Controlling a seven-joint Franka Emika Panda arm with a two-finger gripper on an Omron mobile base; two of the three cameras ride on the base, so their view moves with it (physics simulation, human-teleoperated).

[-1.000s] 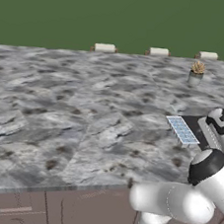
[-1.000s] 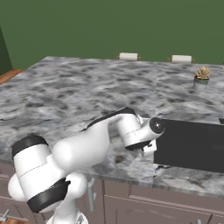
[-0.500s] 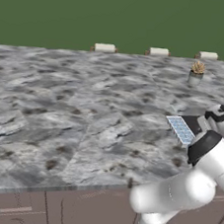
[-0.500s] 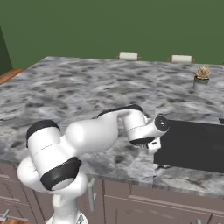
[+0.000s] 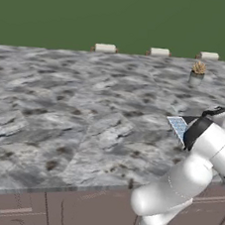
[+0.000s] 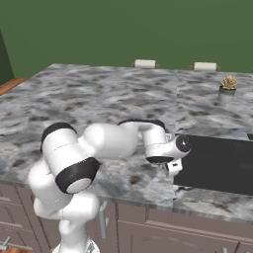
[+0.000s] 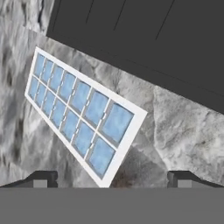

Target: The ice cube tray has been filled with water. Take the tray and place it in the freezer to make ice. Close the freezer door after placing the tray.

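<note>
Gripper point(image 7: 109, 180) of mine hangs above the ice cube tray point(image 7: 81, 111) with both fingers wide apart, holding nothing. Tray lies flat on the grey marble counter point(image 5: 75, 110), just beside the dark panel point(image 7: 144, 39), water point(image 7: 116, 123) in its cells.

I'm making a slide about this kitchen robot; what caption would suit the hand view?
Open gripper poised above the water-filled ice cube tray lying on the marble counter.
</note>
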